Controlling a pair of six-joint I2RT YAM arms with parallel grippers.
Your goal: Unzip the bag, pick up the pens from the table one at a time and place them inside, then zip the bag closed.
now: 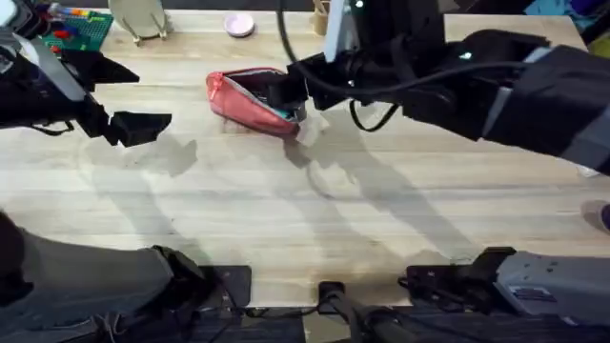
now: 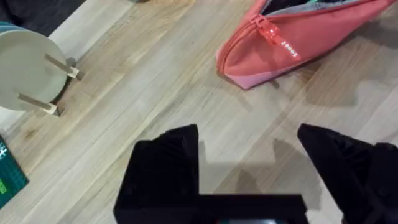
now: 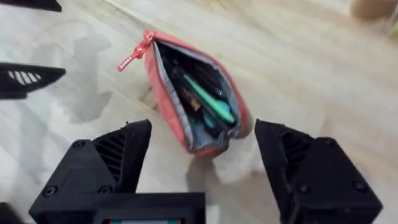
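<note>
The pencil pouch [image 3: 193,93] lay unzipped at the desk's [image 1: 286,219] twelve o'clock, green pen [image 3: 208,99] inside. The right hand [image 3: 202,168] hovered above, fingers apart, likely after dropping it; the left hand [image 2: 249,168] waited open at nine o'clock.

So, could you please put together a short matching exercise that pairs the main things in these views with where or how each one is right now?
Things:
1. coral-pink pouch
2. green pen
3. left gripper
4. round disc on a wooden stand

States:
A. lying inside the open pouch
B. open, above bare wood beside the pouch's zipper-pull end
C. unzipped, lying on the table
D. standing near the table's edge, apart from the pouch

Pairs: 1-C, 2-A, 3-B, 4-D
</note>
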